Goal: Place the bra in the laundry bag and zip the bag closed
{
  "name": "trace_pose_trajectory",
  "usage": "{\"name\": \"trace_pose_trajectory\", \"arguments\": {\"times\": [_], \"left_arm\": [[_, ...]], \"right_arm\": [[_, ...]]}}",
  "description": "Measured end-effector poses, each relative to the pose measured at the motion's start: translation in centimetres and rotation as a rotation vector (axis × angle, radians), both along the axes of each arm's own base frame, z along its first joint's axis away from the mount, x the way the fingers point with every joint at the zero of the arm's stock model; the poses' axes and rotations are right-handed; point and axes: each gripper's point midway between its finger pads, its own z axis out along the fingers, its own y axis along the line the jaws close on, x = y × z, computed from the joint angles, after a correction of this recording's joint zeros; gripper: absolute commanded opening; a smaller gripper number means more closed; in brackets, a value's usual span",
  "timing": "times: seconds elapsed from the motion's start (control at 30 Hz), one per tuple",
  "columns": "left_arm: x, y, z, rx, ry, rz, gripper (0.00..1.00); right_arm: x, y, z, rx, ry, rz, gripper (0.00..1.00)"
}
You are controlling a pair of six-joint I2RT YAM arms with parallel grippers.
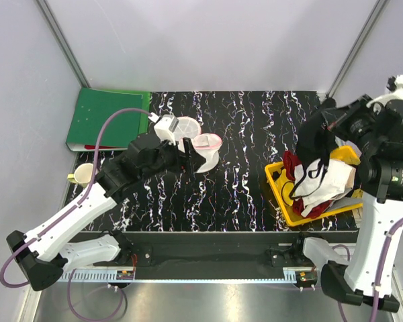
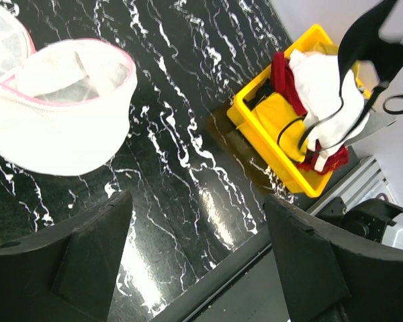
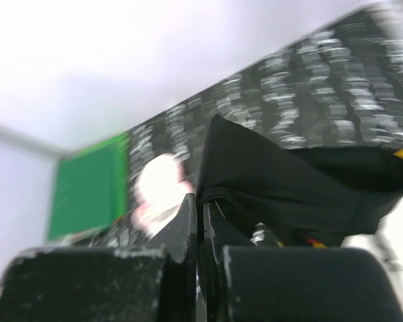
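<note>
Right jaws: pressed together, pinching a fold of the bra (image 3: pixel 289 181). The right wrist view is motion-blurred, but the black fabric clearly sits between the tips.

The bra (image 1: pixel 316 144) hangs off the surface (image 1: pixel 242 174), over the yellow basket (image 1: pixel 282 198) on the right side. Its thin straps trail down across the white and red clothes (image 1: pixel 322 184) piled in the basket. The left wrist view agrees: bra (image 2: pixel 366 40) up high, straps looping down to the basket (image 2: pixel 269 144).

Left jaws: spread wide, nothing between them, only bare surface in the gap. They sit just beside the laundry bag (image 1: pixel 205 151), on its near-left side.

The laundry bag (image 2: pixel 60 121) lies on the surface left of centre, well apart from the bra. Its pink-rimmed mouth looks open, with mesh interior visible and a round flap behind it. It shows only as a pale blur in the right wrist view (image 3: pixel 158 184).

Also on the left: a green folder (image 1: pixel 107 117) at the far corner and a cup (image 1: pixel 82 174) at the edge.
</note>
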Motion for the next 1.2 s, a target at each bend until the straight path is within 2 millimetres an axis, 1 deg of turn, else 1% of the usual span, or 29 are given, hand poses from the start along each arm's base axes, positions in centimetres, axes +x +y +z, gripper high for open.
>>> {"name": "trace_pose_trajectory", "arguments": {"times": [0.07, 0.2, 0.27, 0.37, 0.43, 0.5, 0.67, 0.77, 0.87, 0.93, 1.0, 1.03, 1.13, 1.2], "left_arm": [[0.1, 0.1, 0.5, -0.005, -0.008, 0.006, 0.85], [0.2, 0.5, 1.3, -0.011, -0.026, 0.022, 0.87], [0.1, 0.8, 1.7, -0.014, -0.031, 0.032, 0.88], [0.0, 1.2, 2.0, -0.023, -0.035, 0.041, 0.9], [-0.1, 1.4, 2.3, -0.032, -0.034, 0.045, 0.91], [-0.3, 1.5, 2.5, -0.045, -0.028, 0.048, 0.92], [-1.2, 1.5, 2.6, -0.082, -0.005, 0.033, 0.91], [-1.8, 1.3, 1.7, -0.094, 0.028, 0.014, 0.91], [-2.2, 1.2, 0.1, -0.086, 0.071, 0.007, 0.91], [-2.3, 1.1, -1.0, -0.08, 0.094, 0.007, 0.91], [-2.4, 1.1, -1.9, -0.071, 0.115, 0.009, 0.91], [-2.5, 1.1, -2.4, -0.066, 0.122, 0.009, 0.91], [-2.6, 1.0, -3.3, -0.058, 0.142, 0.005, 0.91], [-2.6, 0.9, -4.1, -0.05, 0.154, 0.002, 0.91]], "right_arm": [[0.1, 2.7, 1.6, 0.026, -0.025, 0.134, 0.0], [-0.5, 7.4, 3.3, 0.09, -0.034, 0.364, 0.0], [-1.1, 9.2, 4.0, 0.123, -0.034, 0.457, 0.0], [-2.6, 12.0, 4.3, 0.169, -0.023, 0.606, 0.0], [-3.8, 13.4, 3.7, 0.189, -0.001, 0.69, 0.0], [-4.7, 14.3, 2.4, 0.2, 0.036, 0.742, 0.0], [-6.1, 15.2, -2.4, 0.221, 0.181, 0.801, 0.0], [-6.8, 15.5, -4.9, 0.23, 0.251, 0.815, 0.0], [-7.5, 15.7, -7.7, 0.237, 0.322, 0.823, 0.0], [-7.8, 16.1, -10.2, 0.24, 0.378, 0.835, 0.0], [-7.7, 16.8, -13.0, 0.247, 0.434, 0.845, 0.0], [-7.6, 17.1, -14.3, 0.256, 0.461, 0.844, 0.0], [-6.9, 18.4, -19.3, 0.309, 0.551, 0.833, 0.0], [-6.5, 19.5, -21.9, 0.346, 0.6, 0.827, 0.0]]}}
